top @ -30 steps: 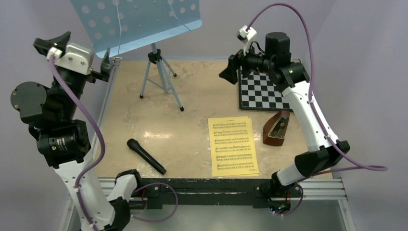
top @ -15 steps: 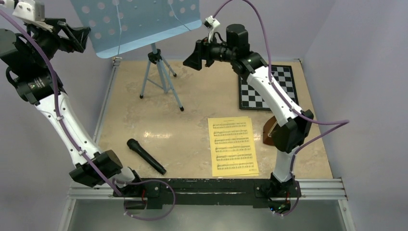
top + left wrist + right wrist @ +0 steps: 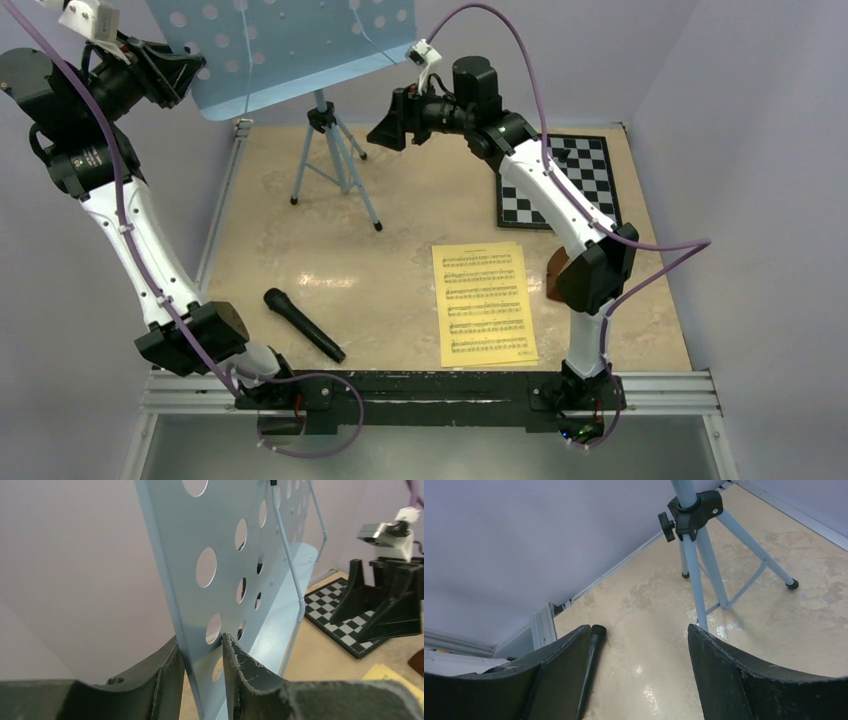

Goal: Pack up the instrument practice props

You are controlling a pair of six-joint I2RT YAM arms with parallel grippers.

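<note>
My left tool (image 3: 201,644) straddles the edge of the music stand's (image 3: 322,120) tray (image 3: 172,530). The gap's narrow, and I can't tell if I'm actually pinching it. Right tool (image 3: 639,628) is spread wide up by the tray's other end. Sheet music (image 3: 485,303) lies flat on the surface (image 3: 400,270).

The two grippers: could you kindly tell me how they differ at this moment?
The left gripper is closing on the edge of the music stand tray; the right gripper is spread wide with nothing in it. The left gripper is at the tray's left side, the right gripper near its right corner. Both hang high above the table.
</note>
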